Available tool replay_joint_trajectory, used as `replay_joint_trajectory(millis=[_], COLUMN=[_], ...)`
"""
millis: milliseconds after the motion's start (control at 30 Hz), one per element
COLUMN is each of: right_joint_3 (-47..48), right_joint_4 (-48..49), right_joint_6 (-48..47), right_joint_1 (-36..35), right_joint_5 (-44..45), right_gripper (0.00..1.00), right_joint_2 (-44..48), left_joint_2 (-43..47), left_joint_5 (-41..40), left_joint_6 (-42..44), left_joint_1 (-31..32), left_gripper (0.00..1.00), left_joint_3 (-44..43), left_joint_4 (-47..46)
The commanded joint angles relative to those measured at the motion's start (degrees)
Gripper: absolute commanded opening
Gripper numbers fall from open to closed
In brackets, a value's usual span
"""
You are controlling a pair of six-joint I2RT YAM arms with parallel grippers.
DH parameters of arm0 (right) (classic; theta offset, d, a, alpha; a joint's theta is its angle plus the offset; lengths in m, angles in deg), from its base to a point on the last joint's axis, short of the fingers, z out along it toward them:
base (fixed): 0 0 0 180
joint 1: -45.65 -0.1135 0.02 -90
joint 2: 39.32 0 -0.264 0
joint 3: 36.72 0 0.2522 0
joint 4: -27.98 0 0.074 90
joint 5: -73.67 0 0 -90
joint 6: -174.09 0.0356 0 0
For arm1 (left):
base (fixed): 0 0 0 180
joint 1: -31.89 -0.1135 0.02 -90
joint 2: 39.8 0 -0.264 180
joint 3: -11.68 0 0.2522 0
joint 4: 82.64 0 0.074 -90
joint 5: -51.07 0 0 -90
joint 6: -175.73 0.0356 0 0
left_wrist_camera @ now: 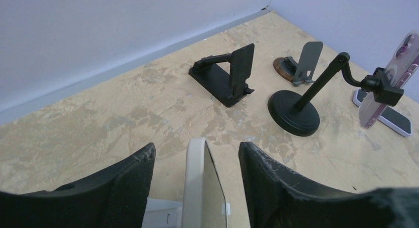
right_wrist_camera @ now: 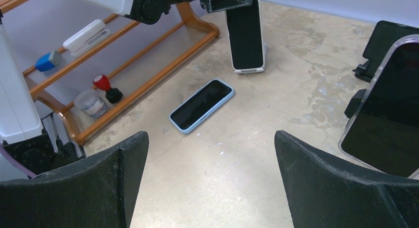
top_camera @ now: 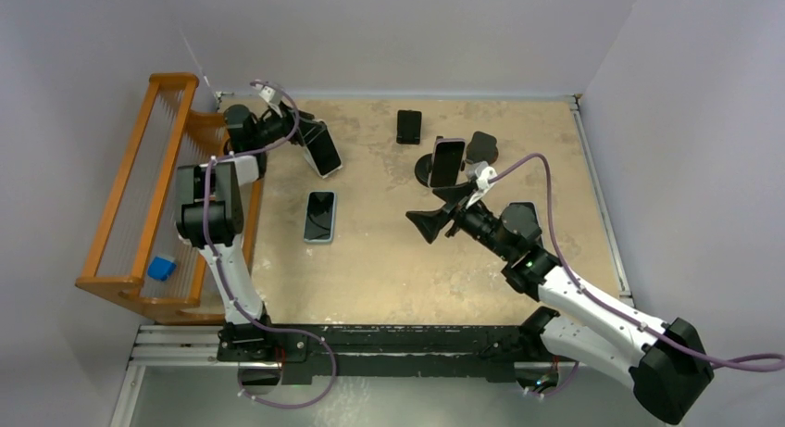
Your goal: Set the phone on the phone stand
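- While the left gripper (left_wrist_camera: pixel 196 148) opened around the phone's upper end, the phone stood near upright. Its lower end was at or just above the table (top_camera: pixel 389 279); couldn't tell if it touched.
- In the left wrist view a slim gap showed on each side of the phone at the fingertips. A white stand propped it, so I judged it released, with the fingers opening around it.
- The phone's long axis ran down across the fingers, thin edge toward the wrist camera.
- Key relation: the free folding stand (left_wrist_camera: pixel 225 77) lay ahead and to the right of the left gripper, well apart, near the back wall.
- The stand's lip showed on its right side, but the phone already stood on its own white stand and could stay there.
- The left arm was nearer and had just let go of the phone. The right gripper (right_wrist_camera: pixel 211 135) was spread wide and empty, hovering mid-table.
- The pole stand (left_wrist_camera: pixel 295 114) already carried a clear-cased phone (left_wrist_camera: pixel 395 69). The small stand (left_wrist_camera: pixel 304 62) behind it was also free.
- A blue-cased phone (right_wrist_camera: pixel 201 105) lay flat on the table between the arms.
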Motion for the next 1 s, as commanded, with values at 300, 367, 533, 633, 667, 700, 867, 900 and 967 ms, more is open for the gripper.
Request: replay_joint_trajectory(millis=[300,367,533,633,667,700,867,900,967], right_joint_3=[0.14,2.33,6.15,7.29,7.45,7.41,7.03,6.78,5.69], right_joint_4=[-8.16,-15.57,-27.79,-30.32,-31.03,-31.52,-37.21,-38.17,-38.83], right_joint_6=[9.50,14.14,21.61,25.40,26.81,28.35,34.49,35.31,36.88], right_joint_1=[3.33,5.40,17.52,24.99,27.71,30.16,41.64,43.51,47.39], right_joint_5=[32.79,40.10,35.85,29.30,27.20,25.27,21.53,21.00,18.50], right_gripper=[0.99,0.99,0.99,0.99,0.99,0.99,0.99,0.99,0.99], right_joint_2=[16.52,16.90,12.89,8.60,7.31,6.42,3.88,2.93,1.11], left_joint_2=[8.32,9.35,11.97,12.91,13.28,13.68,16.32,16.77,17.19], left_joint_5=[-3.50,-4.43,-6.78,-7.42,-7.65,-7.73,-9.87,-10.48,-10.91], left_joint_6=[5.22,5.83,7.56,8.38,8.27,8.16,10.14,10.75,10.95], left_joint_1=[1.80,2.83,5.97,8.41,8.88,9.25,9.89,9.89,9.89], left_gripper=[0.71,0.72,0.72,0.73,0.73,0.73,0.73,0.73,0.73], left_joint_3=[-9.16,-9.68,-9.40,-9.65,-9.66,-9.43,-8.26,-8.29,-8.78], left_joint_4=[0.41,0.44,-0.20,0.33,0.47,0.43,2.59,3.26,3.91])
